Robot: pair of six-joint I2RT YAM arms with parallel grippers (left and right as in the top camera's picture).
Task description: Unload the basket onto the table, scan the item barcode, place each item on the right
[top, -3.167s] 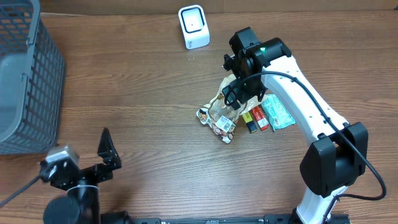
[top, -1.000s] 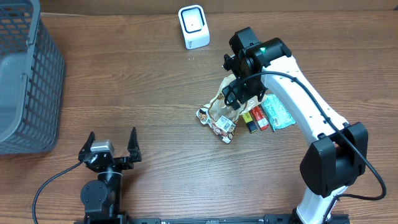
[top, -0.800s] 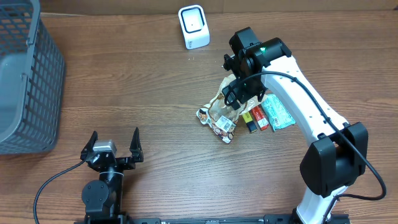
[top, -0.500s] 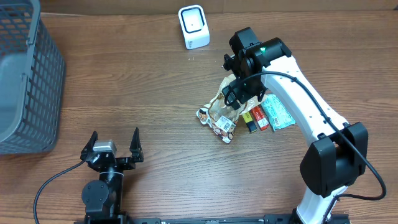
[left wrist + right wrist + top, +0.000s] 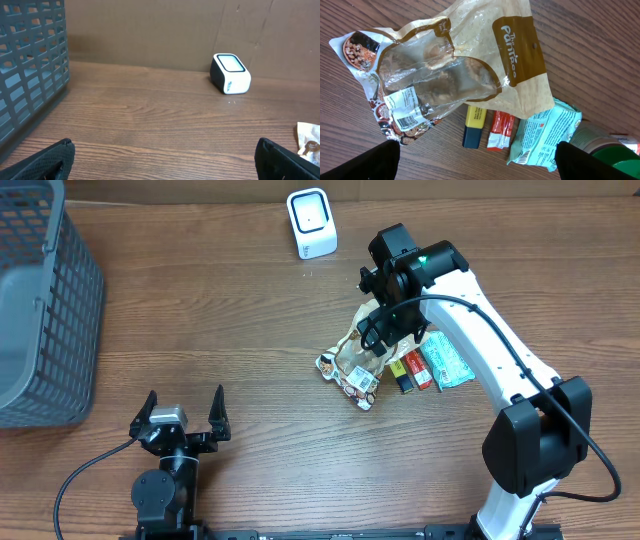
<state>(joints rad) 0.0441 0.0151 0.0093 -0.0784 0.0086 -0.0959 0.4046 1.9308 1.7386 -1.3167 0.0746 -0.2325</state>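
Bag (image 5: 455, 75) of snacks lies flat on the table (image 5: 220, 310), a little right of the middle as I see it from overhead. It has a brown paper end, a clear window and a printed end. On the clear part near the printed end I can read a white barcode label (image 5: 407, 107), facing up toward the wrist camera.

My right fingers (image 5: 367, 162) hang over the bag, spread wide, with one tip in each lower corner of the wrist view. They grip nothing, and I cannot tell whether they touch the bag.

Touching the bag's brown edge are a yellow stick (image 5: 474, 127) and a red packet (image 5: 502, 131). A teal packet (image 5: 547, 135) lies just beside those.

Scanner (image 5: 311, 222), a small white box, stands at the far edge of the table, well apart from the bag. In the left wrist view it sits ahead and to the right, near the back wall.

My left fingers (image 5: 47, 160) are at the near edge of the table, also spread as wide as they go, with only bare wood between them.

A grey basket (image 5: 40, 310) stands at the far left of the table, well apart from everything else
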